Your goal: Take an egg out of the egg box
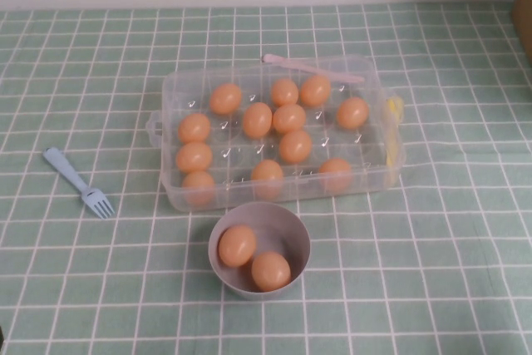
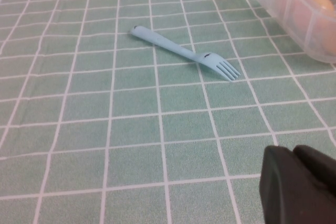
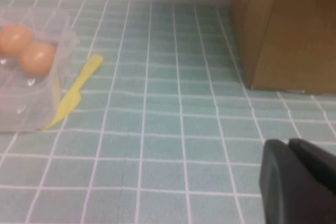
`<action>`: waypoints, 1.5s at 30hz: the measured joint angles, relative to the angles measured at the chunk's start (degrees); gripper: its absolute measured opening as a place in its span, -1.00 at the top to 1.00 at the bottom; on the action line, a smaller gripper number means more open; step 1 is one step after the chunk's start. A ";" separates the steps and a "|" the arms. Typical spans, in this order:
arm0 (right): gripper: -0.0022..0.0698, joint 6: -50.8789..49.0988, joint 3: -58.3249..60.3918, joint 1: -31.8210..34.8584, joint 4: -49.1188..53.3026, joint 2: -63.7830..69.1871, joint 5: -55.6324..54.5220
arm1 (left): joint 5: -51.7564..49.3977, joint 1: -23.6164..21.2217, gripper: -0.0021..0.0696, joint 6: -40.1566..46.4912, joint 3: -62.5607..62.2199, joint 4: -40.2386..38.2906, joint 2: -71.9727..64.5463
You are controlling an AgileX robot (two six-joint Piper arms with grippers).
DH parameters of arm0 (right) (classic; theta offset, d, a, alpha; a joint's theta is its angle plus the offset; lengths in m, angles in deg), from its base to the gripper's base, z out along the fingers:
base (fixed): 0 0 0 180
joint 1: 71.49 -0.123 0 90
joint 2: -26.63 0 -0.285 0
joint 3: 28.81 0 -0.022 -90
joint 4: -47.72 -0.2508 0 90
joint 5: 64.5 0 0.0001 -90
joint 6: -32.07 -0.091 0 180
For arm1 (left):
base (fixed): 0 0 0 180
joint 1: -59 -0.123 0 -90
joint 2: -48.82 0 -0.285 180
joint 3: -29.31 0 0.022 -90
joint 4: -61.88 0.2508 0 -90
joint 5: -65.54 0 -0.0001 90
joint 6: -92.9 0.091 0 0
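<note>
The left gripper hangs low over the checked tablecloth, fingers pressed together and empty; a blue fork lies ahead of it, the egg box beyond. The right gripper is likewise clenched on nothing, with a yellow knife and a brown box ahead. Eggs partly fill the egg box; two sit in the grey bowl.

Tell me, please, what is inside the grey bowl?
Two orange-tan eggs lie touching inside the grey bowl; they cover part of the bowl's floor, so anything beneath them is hidden.
</note>
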 joint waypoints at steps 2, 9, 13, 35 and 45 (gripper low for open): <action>0.99 0.00 1.86 0.10 -0.14 -4.99 0.38 | 0.00 0.00 0.95 0.00 0.00 0.00 0.00; 0.99 0.10 4.26 0.53 -0.39 -18.82 7.06 | 0.00 0.00 0.95 0.00 0.00 0.00 0.00; 0.99 0.20 4.49 0.53 -1.18 -20.11 9.14 | 0.00 0.00 0.95 0.00 0.00 0.00 0.00; 0.99 19.54 5.55 0.53 -21.02 -20.11 18.33 | 0.00 0.00 0.95 0.00 0.00 0.00 0.00; 0.99 19.62 5.55 0.53 -21.71 -20.11 18.37 | 0.00 0.00 0.95 0.00 0.00 0.00 0.00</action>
